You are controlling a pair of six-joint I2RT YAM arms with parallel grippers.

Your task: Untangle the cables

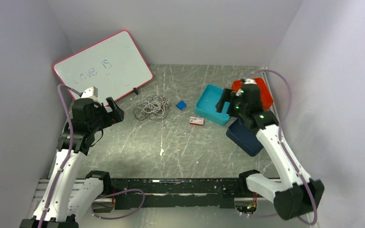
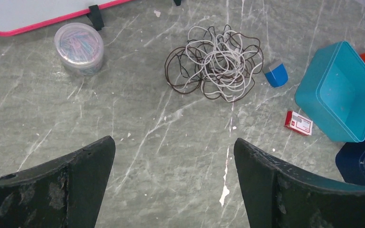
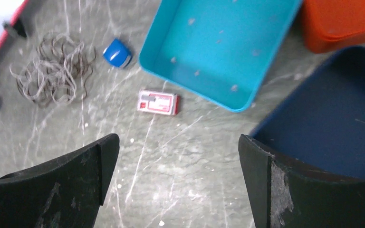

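Left wrist: cables (image 2: pixel 214 64) beyond gripper (image 2: pixel 173 145) (seemingly apart).

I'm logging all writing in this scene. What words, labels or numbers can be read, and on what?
"Love is": faint handwriting on the whiteboard.
Red box: has a white label, too blurred to read.
No other text shows.

Overhead and both downward wrist cameras share the cables (image 1: pixel 152 107).
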